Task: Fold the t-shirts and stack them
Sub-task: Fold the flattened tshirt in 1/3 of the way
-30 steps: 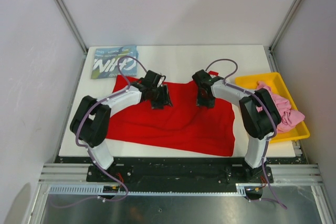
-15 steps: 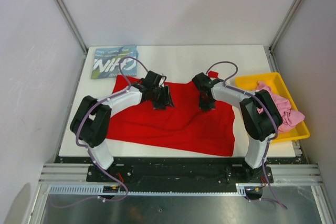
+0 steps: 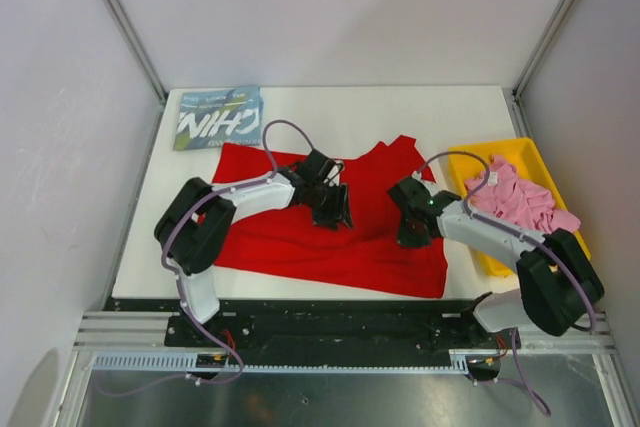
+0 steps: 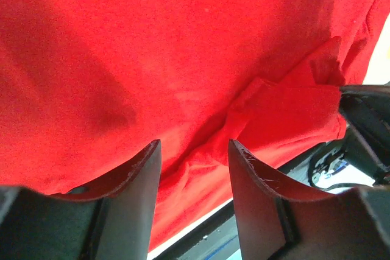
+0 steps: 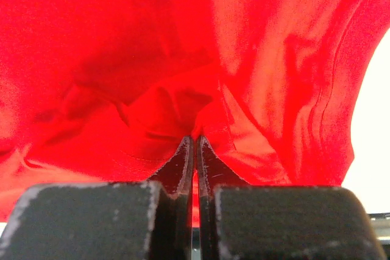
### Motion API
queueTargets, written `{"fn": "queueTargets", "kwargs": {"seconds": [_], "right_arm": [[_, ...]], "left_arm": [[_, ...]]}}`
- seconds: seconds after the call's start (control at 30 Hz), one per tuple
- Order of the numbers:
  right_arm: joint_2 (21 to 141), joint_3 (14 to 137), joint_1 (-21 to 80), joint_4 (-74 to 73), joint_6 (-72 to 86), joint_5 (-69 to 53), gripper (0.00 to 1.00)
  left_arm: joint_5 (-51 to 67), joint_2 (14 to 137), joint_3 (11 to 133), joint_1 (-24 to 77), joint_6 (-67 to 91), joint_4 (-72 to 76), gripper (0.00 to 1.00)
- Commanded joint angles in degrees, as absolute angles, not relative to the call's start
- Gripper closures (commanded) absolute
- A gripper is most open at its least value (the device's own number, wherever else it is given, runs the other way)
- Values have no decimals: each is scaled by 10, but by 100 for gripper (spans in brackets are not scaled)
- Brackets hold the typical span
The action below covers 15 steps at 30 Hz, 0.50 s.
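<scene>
The red t-shirt lies spread over the middle of the table, plain side up, with its far right corner rumpled and raised. My right gripper is shut on a pinched fold of the red t-shirt, the cloth caught at the tips of the right gripper. My left gripper hovers over the shirt's middle. In the left wrist view the left gripper is open, with only red t-shirt showing beyond the gap. A folded blue t-shirt with white letters lies at the far left corner. The pink t-shirt is heaped in the tray.
The yellow plastic tray stands at the table's right edge, close behind my right arm. Bare white tabletop shows along the far side. The table's front edge runs just below the shirt's hem.
My right gripper shut on the red shirt's right part and pulled it toward the front right, bunching the cloth. My left gripper moved right and nearer, staying open.
</scene>
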<state>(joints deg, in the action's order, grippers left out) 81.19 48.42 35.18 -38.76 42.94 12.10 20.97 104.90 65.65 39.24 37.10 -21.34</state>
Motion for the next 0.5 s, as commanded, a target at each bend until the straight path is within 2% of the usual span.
{"fn": "queueTargets", "kwargs": {"seconds": [0.0,0.47], "right_arm": [[760,439,382,-386,481,116,97],[719,388,436,-404,532,134,80]], "left_arm": [[238,1058,691,412,348,-201,48],[246,1089,714,452,316,-202,49]]}}
